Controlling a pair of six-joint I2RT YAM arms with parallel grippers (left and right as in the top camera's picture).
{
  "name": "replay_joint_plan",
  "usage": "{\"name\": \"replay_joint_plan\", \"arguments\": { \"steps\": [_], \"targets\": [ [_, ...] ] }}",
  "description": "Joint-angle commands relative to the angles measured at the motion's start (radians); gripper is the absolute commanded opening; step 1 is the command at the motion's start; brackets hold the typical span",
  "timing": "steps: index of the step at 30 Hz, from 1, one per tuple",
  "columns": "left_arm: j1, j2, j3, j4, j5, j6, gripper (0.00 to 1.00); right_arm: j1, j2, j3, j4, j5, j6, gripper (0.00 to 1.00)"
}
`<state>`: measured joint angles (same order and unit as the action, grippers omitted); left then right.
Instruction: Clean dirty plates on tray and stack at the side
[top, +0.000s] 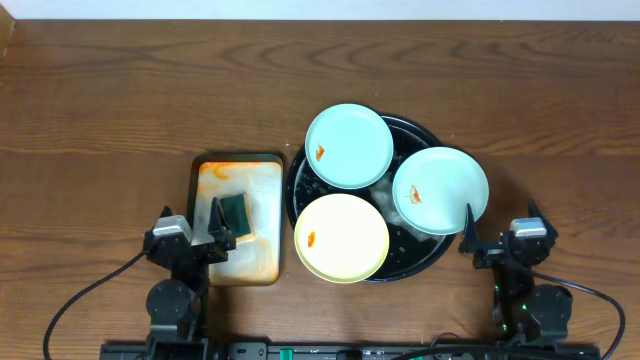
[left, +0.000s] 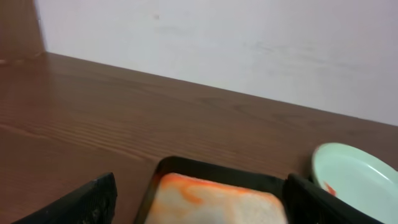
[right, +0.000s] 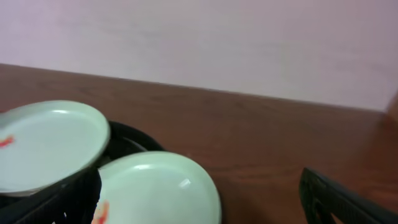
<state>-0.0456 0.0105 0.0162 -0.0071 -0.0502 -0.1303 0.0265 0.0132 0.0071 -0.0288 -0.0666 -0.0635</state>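
Both claws stand released and hold nothing: the left claw sits at the lower left of the overhead frame, the right claw at the lower right.

All three plates rest on the round black tray at centre right. A mint plate sits at the top, a second mint plate at the right and a yellow plate at the bottom, each with an orange smear.

The likely trouble is slipping. The plates overhang the tray's rim and seem to sit tilted, and the tray looks wet, so a shallow pinch on a thin edge could lose a plate or nudge its neighbour off. The right mint plate is just beside the right claw, so a careless approach might knock it.

A dark green sponge lies on the small orange-stained rectangular tray by the left claw; dragging it could spread the stain.

The surface is brown wood grain. In the wrist views it ends at a plain pale wall.
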Motion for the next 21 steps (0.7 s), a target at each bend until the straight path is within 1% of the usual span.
{"name": "replay_joint_plan", "arguments": {
  "steps": [1, 3, 6, 9, 11, 15, 16, 18, 21],
  "targets": [
    [0.005, 0.0, -0.012, -0.003, 0.167, -0.005, 0.86, -0.006, 0.001, -0.002, 0.034, -0.156, -0.012, 0.99],
    [0.005, 0.0, -0.012, 0.026, 0.232, -0.005, 0.86, -0.006, 0.001, -0.002, 0.066, -0.179, -0.01, 0.99],
    [0.005, 0.001, 0.02, 0.042, 0.247, -0.005, 0.86, -0.006, 0.001, 0.015, 0.132, -0.179, 0.015, 0.99],
    [0.005, 0.046, 0.137, -0.015, 0.245, -0.003, 0.86, -0.006, 0.03, 0.108, 0.127, -0.179, 0.026, 0.99],
    [0.005, 0.108, 0.222, -0.061, 0.244, -0.001, 0.86, -0.006, 0.089, 0.187, 0.087, -0.183, 0.025, 0.99],
    [0.005, 0.301, 0.438, -0.212, 0.244, -0.001, 0.86, -0.006, 0.3, 0.381, -0.013, -0.241, 0.021, 0.99],
    [0.005, 0.378, 0.517, -0.278, 0.245, -0.001, 0.86, -0.006, 0.401, 0.468, -0.071, -0.268, 0.021, 0.99],
    [0.005, 0.495, 0.639, -0.387, 0.245, 0.0, 0.86, -0.006, 0.542, 0.6, -0.17, -0.304, 0.021, 0.99],
    [0.005, 0.653, 0.815, -0.555, 0.245, -0.001, 0.86, -0.006, 0.768, 0.829, -0.367, -0.358, 0.021, 0.99]
  ]
}}
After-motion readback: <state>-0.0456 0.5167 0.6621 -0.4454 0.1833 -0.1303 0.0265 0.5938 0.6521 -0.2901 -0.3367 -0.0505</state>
